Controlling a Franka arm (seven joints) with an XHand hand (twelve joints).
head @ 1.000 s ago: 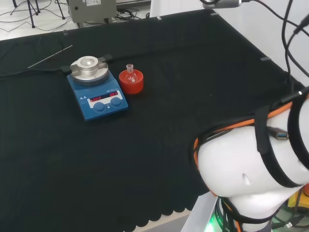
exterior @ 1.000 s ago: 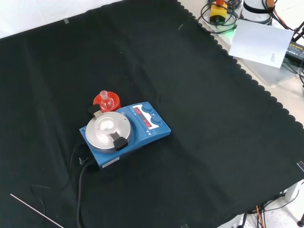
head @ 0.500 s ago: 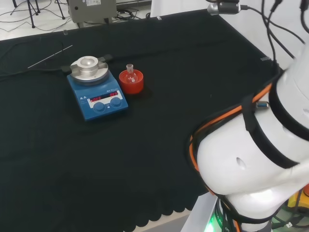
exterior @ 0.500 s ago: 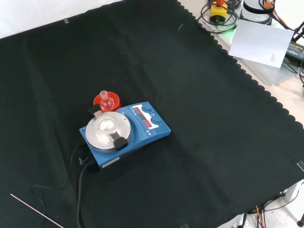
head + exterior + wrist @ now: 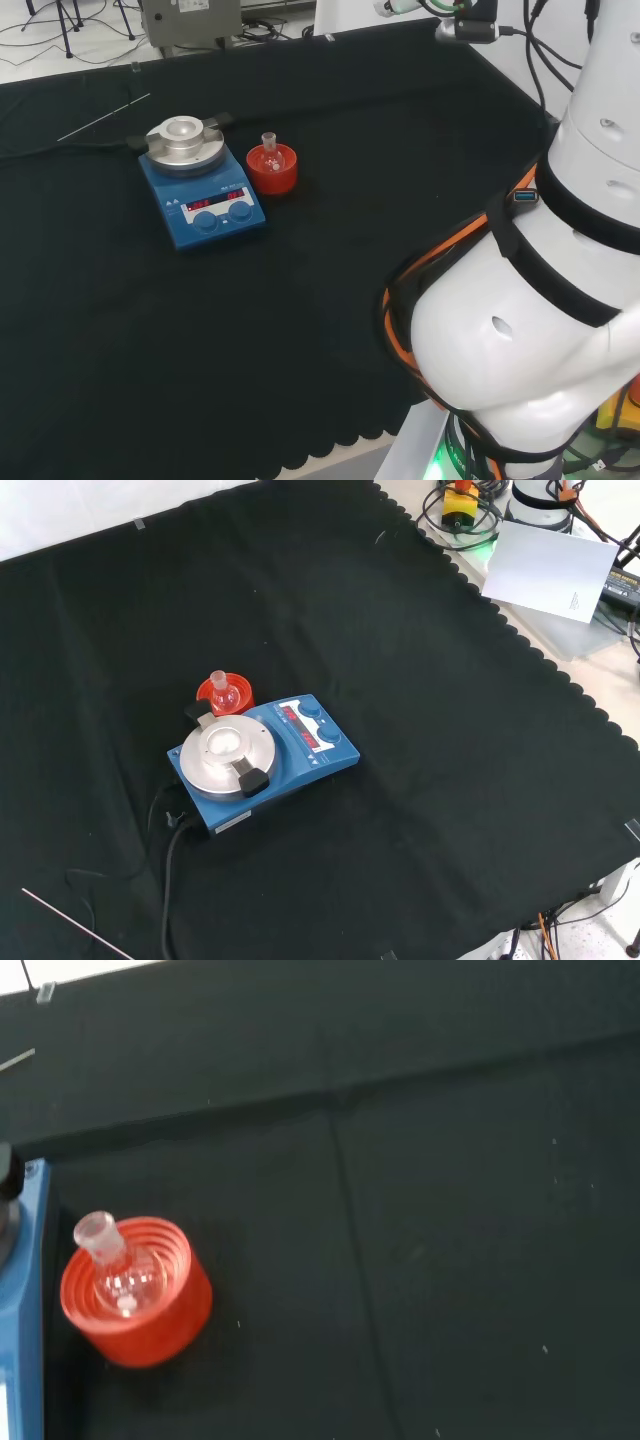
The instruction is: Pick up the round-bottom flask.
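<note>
A small clear round-bottom flask [image 5: 268, 150] [image 5: 223, 692] [image 5: 115, 1270] sits upright in a red ribbed ring stand [image 5: 273, 170] [image 5: 226, 691] [image 5: 140, 1305] on the black cloth. In the head view the stand is just right of a blue hotplate stirrer [image 5: 202, 183]; in the front view it is just behind that stirrer [image 5: 262, 758]. The arm's white links [image 5: 530, 300] rise at the head view's right, far from the flask. Nothing touches the flask.
A black cable [image 5: 170, 870] runs from the stirrer over the cloth. A thin metal rod [image 5: 103, 117] [image 5: 75, 927] lies beyond the stirrer. Cables, a white sheet [image 5: 550, 565] and gear stand off the cloth's scalloped edge in the front view.
In the head view the arm's white links have swung and risen at the right. The flask, the stand and the stirrer have stayed put.
</note>
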